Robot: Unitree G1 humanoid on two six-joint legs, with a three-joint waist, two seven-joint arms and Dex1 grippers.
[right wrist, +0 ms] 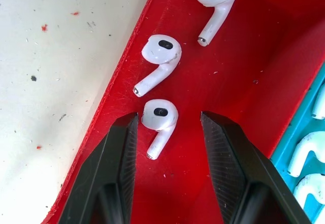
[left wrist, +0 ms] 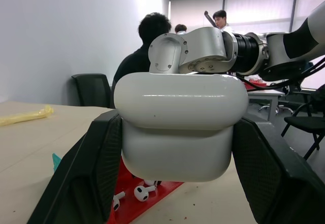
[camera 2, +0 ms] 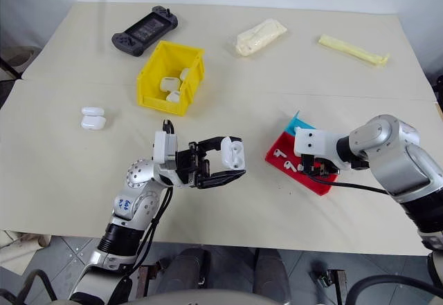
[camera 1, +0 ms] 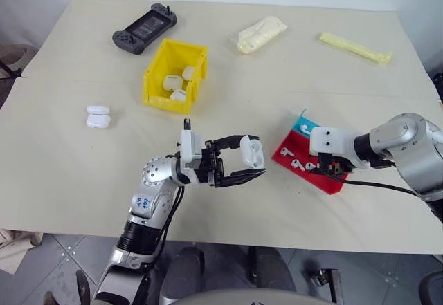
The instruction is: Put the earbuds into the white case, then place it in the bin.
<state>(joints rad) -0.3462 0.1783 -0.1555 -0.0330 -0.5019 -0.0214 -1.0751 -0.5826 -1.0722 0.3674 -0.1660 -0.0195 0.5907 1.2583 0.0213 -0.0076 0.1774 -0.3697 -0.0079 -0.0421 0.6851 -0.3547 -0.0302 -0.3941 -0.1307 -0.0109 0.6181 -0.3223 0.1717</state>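
Three earbuds on red tray: three earbuds lie loose on the red tray, none of them yet in the held case; more earbuds show in the blue part just beside it
Held case: the white case is clamped between the two fingers of the left gripper, lifted above the table, its lid open; in the left wrist view the fingers press on both sides of its body
Left gripper: closed hard on the case, pointing toward the tray side
Right gripper: the right gripper hangs over the red tray with its fingers part-way open, one on each side of the nearest earbud; neither finger appears to touch it, so nothing is gripped
Bin: the bin stands well apart, toward the far side of the table, with several white cases already inside; the held case is not among them
Spare case: one more white case sits on the table to the left of the bin
Done so far: a case is picked up and opened, as I judge it
Left to do: pinch an earbud; seat the earbuds in the case; close the lid; carry the case to the bin
Stage: early, by my reading; the first earbud is about to be grasped
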